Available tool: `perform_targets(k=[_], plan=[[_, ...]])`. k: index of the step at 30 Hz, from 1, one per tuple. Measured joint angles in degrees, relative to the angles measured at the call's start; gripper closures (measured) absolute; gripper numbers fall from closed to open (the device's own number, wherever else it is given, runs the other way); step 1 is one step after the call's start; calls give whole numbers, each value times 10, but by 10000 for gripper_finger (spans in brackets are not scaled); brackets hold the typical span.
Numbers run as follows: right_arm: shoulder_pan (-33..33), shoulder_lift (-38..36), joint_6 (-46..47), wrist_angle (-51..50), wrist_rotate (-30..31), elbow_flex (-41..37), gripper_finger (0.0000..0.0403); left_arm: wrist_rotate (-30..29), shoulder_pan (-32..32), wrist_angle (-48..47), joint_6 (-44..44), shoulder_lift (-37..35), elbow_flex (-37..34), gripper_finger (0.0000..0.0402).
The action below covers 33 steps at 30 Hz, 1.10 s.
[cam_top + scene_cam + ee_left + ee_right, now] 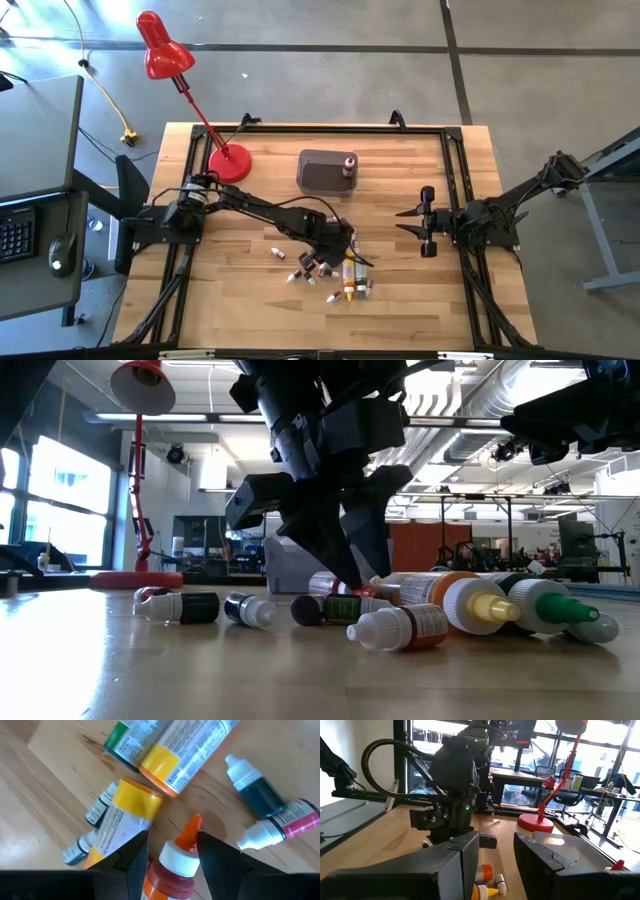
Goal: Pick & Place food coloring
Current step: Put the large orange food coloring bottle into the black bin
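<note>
Several food coloring bottles (352, 281) lie on their sides in a loose group on the wooden table, near its front middle. My left gripper (172, 845) reaches down into this group and is open over a red bottle (170, 875) with a white collar and an orange pointed tip. Larger bottles with yellow labels (125, 815) and a green one (120, 737) lie close by, as do a dark teal bottle (255, 790) and a pink one (295, 820). My right gripper (402, 221) waits open at the table's right, holding nothing. My left gripper has its two fingers apart above the red bottle, near the white collar (176, 862), and does not hold it yet. The fingers (350, 560) slant down from above, and the orange tip (191, 827) points out past them. The bottle is still on the table.
A dark grey tub (322, 172) stands at the far middle with one red-capped bottle (349, 165) in it. A red desk lamp (229, 161) stands at the far left. Stray small bottles (281, 251) lie to the left of the group.
</note>
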Motion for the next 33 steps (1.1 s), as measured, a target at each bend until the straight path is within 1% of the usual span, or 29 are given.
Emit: perform_targets(k=[9, 11, 16, 22, 28, 33], plan=[[0, 0, 0, 0, 0, 0, 285, 1, 0, 9, -9, 8, 1, 238], [0, 0, 0, 0, 0, 0, 285, 3, 0, -5, -9, 9, -1, 238], [0, 0, 0, 0, 0, 0, 285, 30, 0, 4, 0, 9, 0, 238], [0, 0, 0, 0, 0, 0, 285, 5, 1, -6, 3, 13, 0, 238], [0, 0, 0, 0, 0, 0, 285, 0, 0, -11, 18, 27, 2, 238], [0, 0, 0, 0, 0, 0, 285, -17, 1, -14, 18, 27, 2, 238]])
